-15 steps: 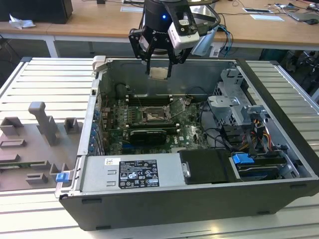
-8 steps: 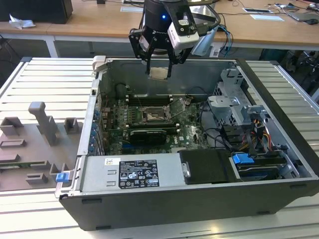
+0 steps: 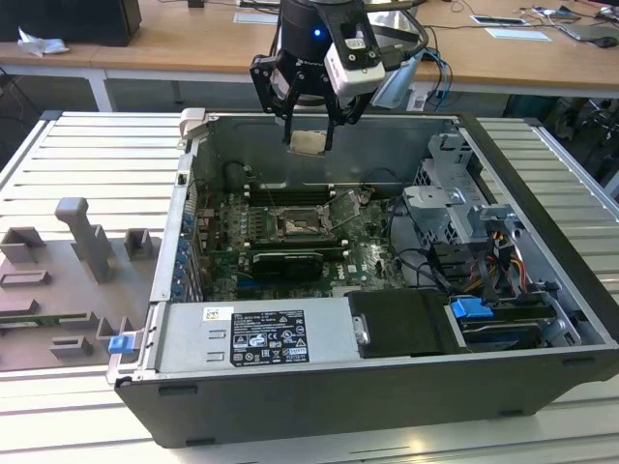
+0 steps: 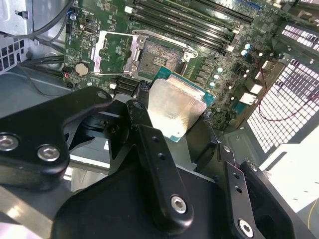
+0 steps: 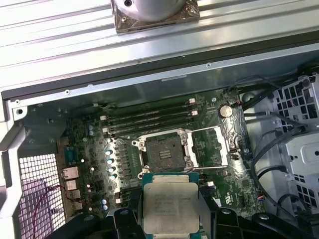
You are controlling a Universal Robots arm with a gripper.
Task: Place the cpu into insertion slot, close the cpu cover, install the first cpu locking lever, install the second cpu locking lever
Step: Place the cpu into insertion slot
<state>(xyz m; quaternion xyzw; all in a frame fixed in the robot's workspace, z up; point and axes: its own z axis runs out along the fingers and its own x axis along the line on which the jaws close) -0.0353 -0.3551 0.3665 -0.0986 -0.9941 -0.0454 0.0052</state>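
Holding the cpu (image 5: 171, 205) by its edges, the gripper (image 3: 309, 141) fingers are clamping it narrow. It is hovering over the open computer case (image 3: 290, 406), near the far wall. The insertion slot (image 5: 163, 150) is sitting bare mid-motherboard (image 3: 372, 253), and the cpu cover (image 5: 215, 147) is lying flipped open beside it.

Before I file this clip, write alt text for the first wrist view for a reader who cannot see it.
The gripper holds the cpu by two edges, metal top showing, above a green motherboard inside an open computer case. Beyond it the insertion slot lies bare, the cpu cover swung open beside it.
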